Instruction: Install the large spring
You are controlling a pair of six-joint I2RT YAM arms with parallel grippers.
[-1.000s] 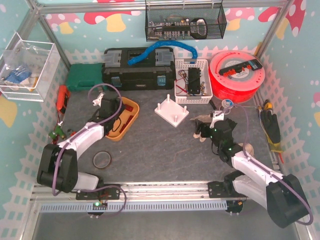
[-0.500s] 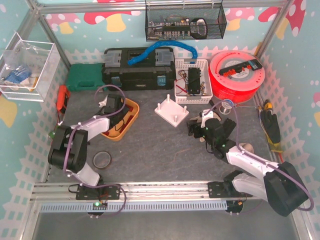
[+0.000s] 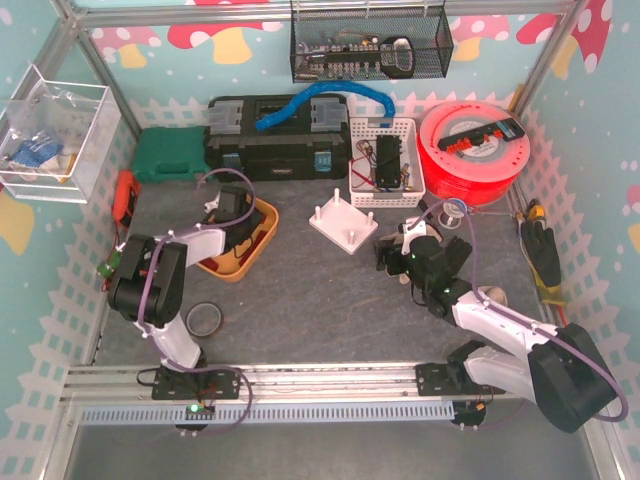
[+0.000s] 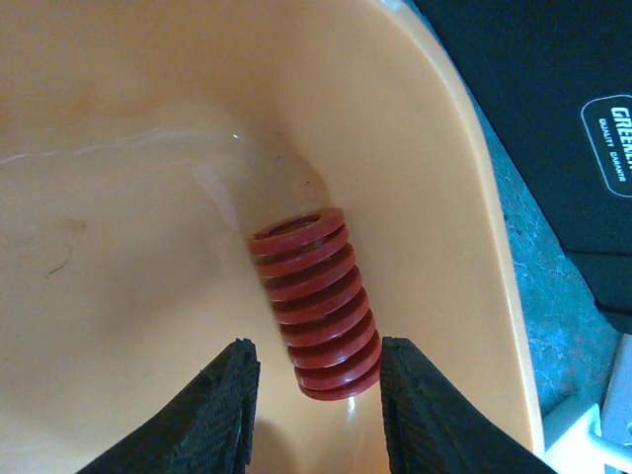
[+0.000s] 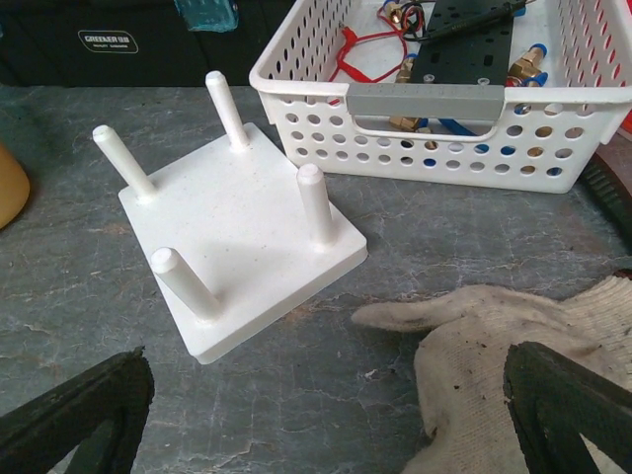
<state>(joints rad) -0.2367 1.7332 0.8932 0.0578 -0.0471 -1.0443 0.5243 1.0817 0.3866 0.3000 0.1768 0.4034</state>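
Your left gripper (image 4: 316, 405) is hanging inside the orange tray (image 4: 118, 247). Its jaws are standing partly apart and straddling the near end of the large red spring (image 4: 314, 296), with a strip of tray showing beside one finger, so you are not clamping it yet. The spring is lying on its side, its long axis running straight away from the fingers and leaning slightly left, and its far ring is resting against the tray's curved wall. That arm is plainly the nearer one. The tray is looking glossy and sloped, so I judge the coil may roll as you squeeze, and the wall is leaving little room beside the outer finger. Further right, the white peg plate (image 5: 242, 232) is sitting on the grey table (image 5: 89, 296), well apart from the tray, with four upright pegs bare. Your right gripper (image 5: 316, 434) is hovering near it, spread wide and empty, with a glove (image 5: 513, 336) just beside it.
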